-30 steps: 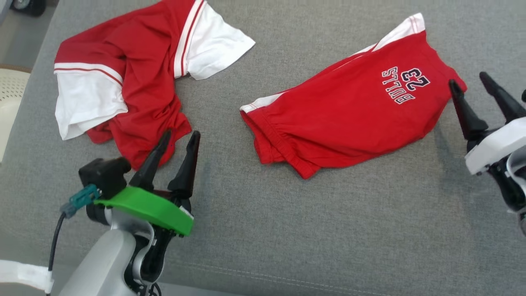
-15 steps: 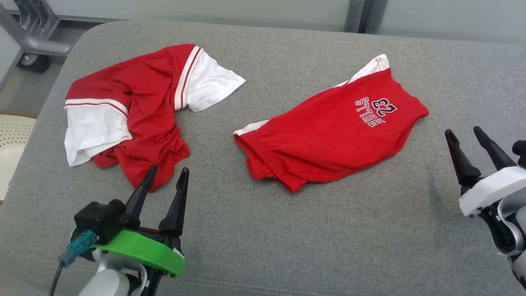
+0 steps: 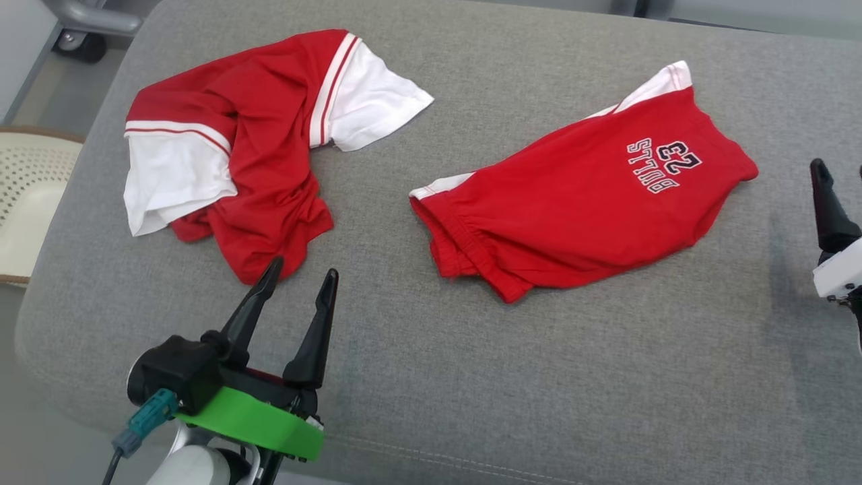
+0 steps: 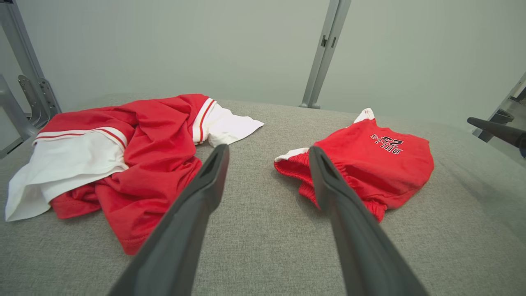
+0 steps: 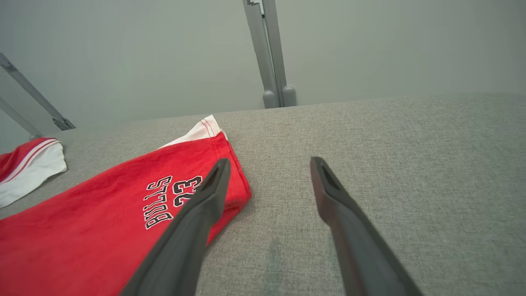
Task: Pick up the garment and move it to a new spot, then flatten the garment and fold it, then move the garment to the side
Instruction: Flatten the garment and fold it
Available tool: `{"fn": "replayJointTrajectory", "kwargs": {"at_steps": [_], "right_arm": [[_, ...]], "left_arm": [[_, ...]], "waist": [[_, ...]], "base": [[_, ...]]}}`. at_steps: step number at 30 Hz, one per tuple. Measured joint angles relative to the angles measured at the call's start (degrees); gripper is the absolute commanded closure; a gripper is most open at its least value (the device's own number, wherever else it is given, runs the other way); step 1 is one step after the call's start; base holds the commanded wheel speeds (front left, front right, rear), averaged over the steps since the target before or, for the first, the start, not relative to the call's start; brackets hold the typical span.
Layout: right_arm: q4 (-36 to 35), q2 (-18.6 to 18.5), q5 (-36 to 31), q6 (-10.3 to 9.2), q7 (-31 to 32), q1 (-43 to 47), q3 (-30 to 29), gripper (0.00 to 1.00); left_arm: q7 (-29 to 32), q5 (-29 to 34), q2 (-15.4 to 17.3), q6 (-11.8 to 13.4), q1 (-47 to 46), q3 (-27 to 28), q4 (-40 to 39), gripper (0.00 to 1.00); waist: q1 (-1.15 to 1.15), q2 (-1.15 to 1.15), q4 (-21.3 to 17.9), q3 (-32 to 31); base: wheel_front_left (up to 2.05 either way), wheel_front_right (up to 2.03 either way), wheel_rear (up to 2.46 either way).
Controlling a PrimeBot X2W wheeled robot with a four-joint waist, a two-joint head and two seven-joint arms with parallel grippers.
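Grey woven upholstery covers the padded surface [image 3: 471, 377], with a pale wall [image 4: 164, 41] and a grey metal post [image 4: 324, 53] behind its far edge. 2 garments lie on it, well apart: a crumpled red-and-white jersey shirt [image 3: 269, 148] near the far left corner, and red cotton shorts [image 3: 572, 209] with white side trim and a "BULLS 23" print, right of the middle. The task sentence does not say which is meant, so a wrong pick is the main risk. The left gripper [image 3: 304, 267] hovers above the near left part, fingers spread and empty, 1 tip close by the shirt's near hem. The right gripper [image 5: 270, 161] hangs by the right edge, fingers likewise spread and empty, next to the printed leg of the shorts. Both pieces are bunched in layers, so a pinch would likely catch only the top layer, and the cloth would drag or unfold badly when lifted. A pale perforated plastic basket [image 3: 27, 195] stands off the left edge, where a slipped shirt could fall. Each gripper has an open path to its nearer garment.
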Motion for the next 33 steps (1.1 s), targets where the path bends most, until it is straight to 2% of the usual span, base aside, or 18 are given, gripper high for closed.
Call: {"fn": "replayJointTrajectory", "kwargs": {"at_steps": [8,13,19,20,21,22,23,24,33], "right_arm": [[4.25,0.62,3.0,-0.12,1.47,-1.84,-1.81,0.0],[6.89,2.46,3.75,0.04,2.53,-2.38,-1.31,0.0],[9.13,4.03,8.09,1.53,4.53,-5.11,-2.55,0.0],[9.33,4.09,9.01,1.76,4.89,-5.68,-2.97,0.12],[9.48,4.13,9.88,2.12,5.3,-6.11,-3.34,0.48],[9.7,4.17,10.47,2.55,6.01,-6.49,-3.49,0.59],[9.99,4.21,10.88,2.69,6.64,-6.88,-3.55,0.9],[10.23,4.25,11.16,3.12,7.08,-7.16,-3.54,1.0],[10.66,5.36,13.25,4.8,9.74,-8.49,-3.09,1.0]], "left_arm": [[-0.01,1.32,-1.89,0.46,0.01,-0.03,-1.45,0.0],[-0.02,2.3,-2.25,0.51,0.18,0.9,-1.53,0.0],[-0.18,3.02,-2.79,0.86,0.65,2.55,-2.31,0.0],[-0.18,3.21,-3.01,0.96,0.91,2.71,-2.42,0.0],[-0.18,3.27,-3.3,0.99,1.01,2.91,-2.45,0.0],[-0.18,3.28,-3.59,0.99,1.02,3.15,-2.53,0.0],[-0.18,3.28,-3.79,1.0,1.02,3.45,-2.63,0.0],[-0.18,3.28,-3.92,1.0,1.03,3.68,-2.71,0.0],[-0.18,3.28,-5.71,1.0,3.14,4.82,-3.03,0.0]], "waist": [[0.0,0.0,4.09,3.15],[0.0,0.0,6.47,4.89],[0.0,0.0,8.04,6.39],[0.0,0.0,8.13,6.5],[0.0,0.0,8.16,6.56],[0.0,0.0,8.14,6.56],[0.0,0.0,8.08,6.54],[0.0,0.0,7.99,6.5],[0.0,0.0,6.1,6.04]], "base": [[0.0,0.0,0.0],[0.0,0.0,0.0],[0.0,0.0,0.0],[0.0,0.0,0.0],[0.0,0.0,0.0],[0.0,0.0,0.0],[0.0,0.0,0.0],[0.0,0.0,0.0],[0.0,0.0,0.0]]}}
